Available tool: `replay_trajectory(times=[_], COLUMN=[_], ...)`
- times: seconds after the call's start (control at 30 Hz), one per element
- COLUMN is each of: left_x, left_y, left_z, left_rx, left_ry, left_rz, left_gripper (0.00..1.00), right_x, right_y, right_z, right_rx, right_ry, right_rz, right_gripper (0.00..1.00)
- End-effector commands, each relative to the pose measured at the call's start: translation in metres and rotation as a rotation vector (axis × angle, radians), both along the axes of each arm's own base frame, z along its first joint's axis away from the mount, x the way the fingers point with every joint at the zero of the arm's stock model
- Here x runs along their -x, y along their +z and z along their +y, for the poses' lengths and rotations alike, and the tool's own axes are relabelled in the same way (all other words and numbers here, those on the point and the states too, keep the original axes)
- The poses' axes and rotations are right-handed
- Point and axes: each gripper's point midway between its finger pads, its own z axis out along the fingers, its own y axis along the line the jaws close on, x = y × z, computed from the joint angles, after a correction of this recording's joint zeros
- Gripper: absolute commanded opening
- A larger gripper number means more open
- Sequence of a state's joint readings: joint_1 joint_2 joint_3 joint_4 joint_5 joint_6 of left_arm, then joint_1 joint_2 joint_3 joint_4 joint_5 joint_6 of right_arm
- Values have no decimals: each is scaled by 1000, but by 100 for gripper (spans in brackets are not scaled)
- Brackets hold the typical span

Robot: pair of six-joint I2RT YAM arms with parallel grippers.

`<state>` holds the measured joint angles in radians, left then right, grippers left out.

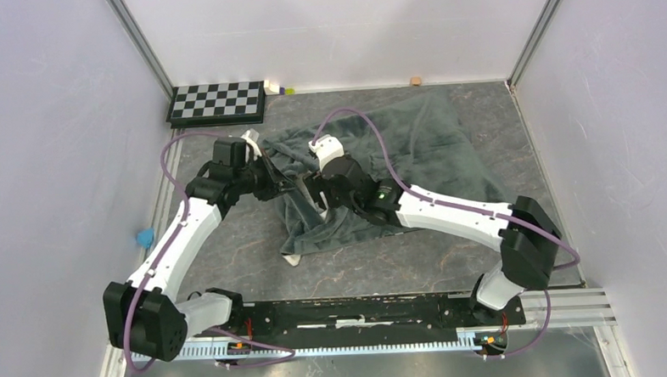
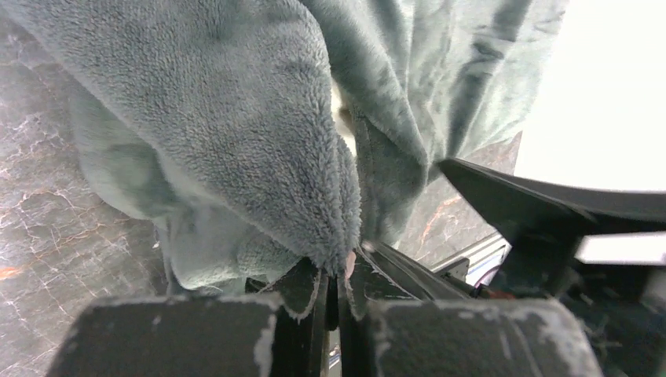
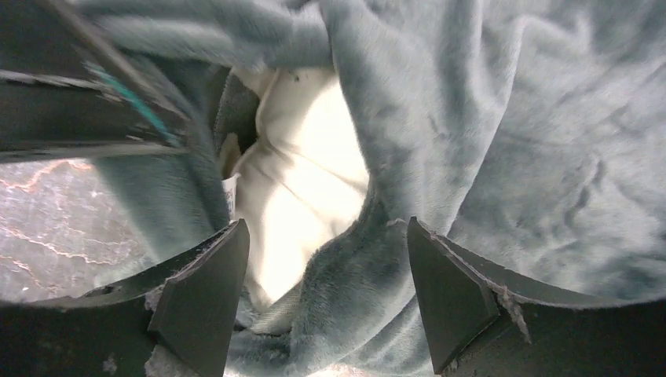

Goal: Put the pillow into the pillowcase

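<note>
The pillowcase (image 1: 421, 142) lies crumpled on the marbled table (image 1: 231, 252), grey-green plush face up. The cream-white pillow (image 3: 302, 173) shows inside its mouth. The left gripper (image 2: 336, 267) pinches the plush hem tight; the right gripper (image 3: 324, 224) gapes wide, holding nothing, astride a fold.

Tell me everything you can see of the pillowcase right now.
The pillowcase lies crumpled on the dark marbled table with only its plain grey-green plush face showing; no stripes are visible. The fabric looks soft, fluffy and heavily folded. The left claw is shut on a fold at its edge. The right claw is open at the pillowcase's mouth, one finger to each side of the plush rim, and the cream-white pillow shows inside the opening.
</note>
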<state>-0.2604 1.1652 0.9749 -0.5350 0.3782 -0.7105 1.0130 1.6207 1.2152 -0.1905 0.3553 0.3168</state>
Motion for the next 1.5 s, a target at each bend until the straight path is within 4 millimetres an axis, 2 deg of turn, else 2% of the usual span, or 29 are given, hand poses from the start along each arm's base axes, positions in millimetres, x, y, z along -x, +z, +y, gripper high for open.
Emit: replay_trajectory(times=[0.0, 0.1, 0.3, 0.43, 0.5, 0.57, 0.6, 0.63, 0.67, 0.73, 0.8, 0.9, 0.97, 1.03, 1.07, 1.1, 1.13, 1.17, 1.23, 1.3, 1.37, 1.47], left_x=[-14, -9, -5, -5, -4, -2, -3, -3, -4, -3, -5, -4, -3, -7, -9, -10, -9, -8, -1, 8, 18, 37], left_y=[-6, -13, -26, -33, -43, -56, -62, -66, -68, -64, -47, -8, 9, 8, 1, -15, -27, -38, -46, -46, -46, -36], left_z=[-3, -9, -11, -13, -17, -23, -24, -26, -29, -38, -56, -92, -110, -123, -128, -133, -137, -139, -140, -129, -109, -83], left_rx=[21, 20, 4, -17, -49, -84, -96, -102, -97, -72, -19, 117, 194, 266, 282, 266, 242, 225, 241, 204, 125, 69], left_ry=[32, -1, -13, -22, -37, -51, -49, -45, -41, -41, -68, -116, -128, -120, -113, -113, -121, -123, -132, -115, -96, -69], left_rz=[-18, -2, 22, 29, 41, 62, 69, 73, 74, 59, 6, -89, -112, -95, -68, -31, -12, 10, 29, 15, 4, -33], left_gripper=[3, 8, 19, 36, 45, 48, 48, 47, 43, 23, 5, 3, 3, 2, 3, 10, 23, 31, 54, 73, 81, 85], right_x=[2, 7, -4, -10, -11, -11, -10, -9, -7, -3, 2, 9, 13, 17, 19, 20, 20, 21, 21, 23, 25, 31], right_y=[38, 41, 6, -23, -27, -17, -8, 3, 14, 46, 74, 110, 127, 136, 137, 137, 135, 132, 123, 113, 104, 91], right_z=[-3, 3, -12, -30, -30, -26, -24, -23, -21, -19, -16, -13, -13, -11, -9, -8, -7, -6, -6, -10, -16, -20], right_rx=[25, 24, 203, 302, 310, 272, 241, 203, 168, 78, -5, -106, -147, -179, -191, -199, -200, -197, -176, -158, -149, -159], right_ry=[-23, 5, -58, -104, -105, -103, -103, -100, -96, -86, -66, -46, -36, -21, -13, -8, -6, -2, -3, -5, -12, 0], right_rz=[-85, -98, -101, -91, -82, -83, -88, -92, -95, -117, -137, -153, -167, -163, -159, -153, -147, -140, -125, -113, -104, -89], right_gripper=[81, 82, 82, 69, 54, 25, 14, 5, 0, 0, 0, 0, 0, 0, 0, 0, 0, 0, 0, 0, 0, 0])
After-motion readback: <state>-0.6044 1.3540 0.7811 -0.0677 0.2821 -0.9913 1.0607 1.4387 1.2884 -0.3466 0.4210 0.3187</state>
